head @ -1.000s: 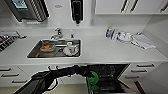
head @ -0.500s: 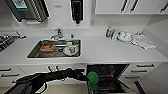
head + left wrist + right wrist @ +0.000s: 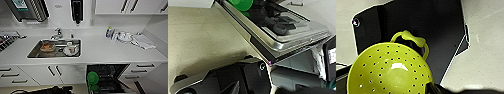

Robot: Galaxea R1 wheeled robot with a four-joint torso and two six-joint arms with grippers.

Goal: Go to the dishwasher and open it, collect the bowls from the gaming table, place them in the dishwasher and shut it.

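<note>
Dishwasher [image 3: 107, 77] stands open under the white tabletop [image 3: 100, 53], to the right of the sink [image 3: 33, 53], its dark interior showing below the tabletop's front edge. In the left wrist view its door [image 3: 288, 47] lies lowered, with a steel edge and a dark strip along the rim, and bare pale floor [image 3: 198, 40] spreads beside it.

One green bowl [image 3: 92, 77] sits at the left side of the dishwasher's opening, with a second green shape just below it that is too blurred to tell apart. The same green bowl [image 3: 241, 4] shows at the inner end of the door in the left wrist view.

A yellow-green colander [image 3: 389, 72] with holes and a loop handle fills much of the right wrist view, over a dark panel and pale floor. Whether the right claw is clamped on it cannot be told; the left claw's fingers cannot be made out either. A dark arm [image 3: 50, 90] lies low in the head view, left of the dishwasher.

Inside the sink are an orange-brown bowl [image 3: 47, 47], a white mug [image 3: 69, 45] and a plate [image 3: 70, 51]. White cabinet fronts [image 3: 50, 72] with dark handles flank the opening. A cloth [image 3: 143, 41] and small items lie on the tabletop's right end.
</note>
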